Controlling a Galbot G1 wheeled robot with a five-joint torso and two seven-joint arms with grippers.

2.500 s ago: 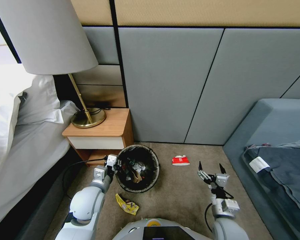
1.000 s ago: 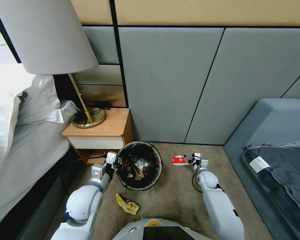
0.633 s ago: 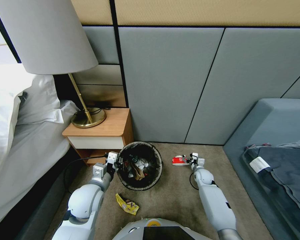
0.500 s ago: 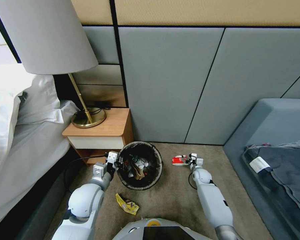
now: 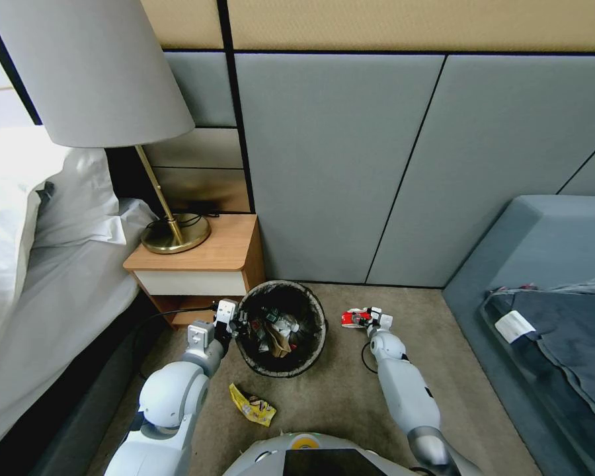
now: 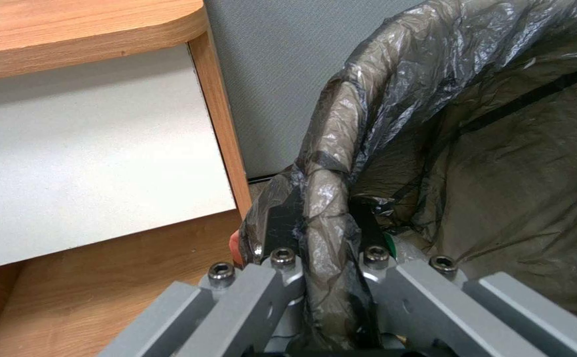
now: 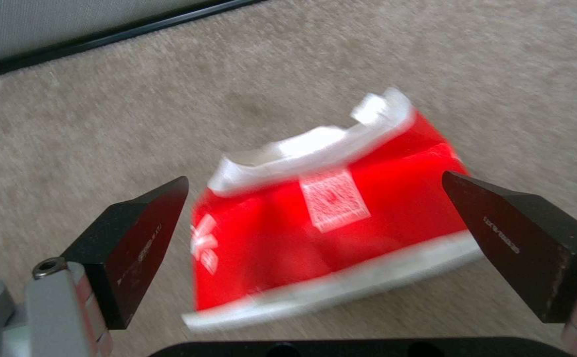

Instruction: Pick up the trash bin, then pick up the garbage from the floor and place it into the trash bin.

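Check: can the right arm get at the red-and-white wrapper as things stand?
Probably yes. The right gripper is open, its fingers either side of the red-and-white wrapper on bare carpet, with nothing between. The left gripper is clamped on the trash bin rim, out of the way.

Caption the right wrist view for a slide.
Right gripper, fingers open, straddles a red-and-white wrapper lying on the carpet.

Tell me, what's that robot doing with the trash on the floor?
It is tidying up. Its left gripper is clamped on the bag-lined rim of the trash bin, which already has litter inside. Its right gripper is open, one finger on each side of a red-and-white wrapper lying on the carpet, not yet squeezing it. A yellow wrapper lies on the carpet near the robot.
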